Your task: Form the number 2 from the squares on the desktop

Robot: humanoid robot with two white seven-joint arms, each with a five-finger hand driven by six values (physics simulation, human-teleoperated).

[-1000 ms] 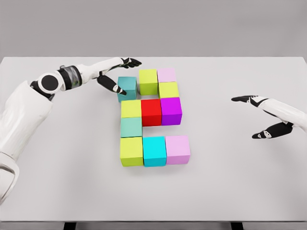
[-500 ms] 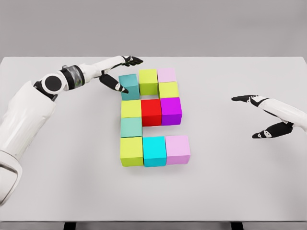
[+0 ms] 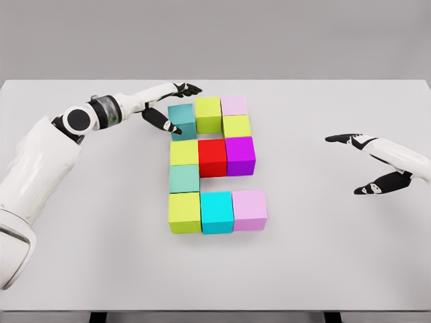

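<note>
Several coloured cubes form a blocky figure on the white table [image 3: 94,256]. The top row holds a dark teal cube [image 3: 183,118], a yellow-green cube [image 3: 209,114] and a pale pink cube [image 3: 234,105]. Below them sit another yellow-green cube [image 3: 237,126], a red cube [image 3: 212,157] and a magenta cube [image 3: 240,155]. A cyan cube [image 3: 217,211] lies in the bottom row. My left hand [image 3: 176,105] is open around the dark teal cube, thumb on its left face and fingers [image 3: 188,87] reaching behind it. My right hand [image 3: 357,165] hovers open at the right, away from the cubes.
The figure's left column has a yellow-green cube [image 3: 184,152], a pale teal cube [image 3: 184,178] and a yellow-green cube [image 3: 184,211]. A pink cube [image 3: 249,209] ends the bottom row. Bare table lies left, right and in front of the cubes.
My left hand has slid a little to the right, and the dark teal cube has moved with it up against the yellow-green cube. The right arm has stayed still.
</note>
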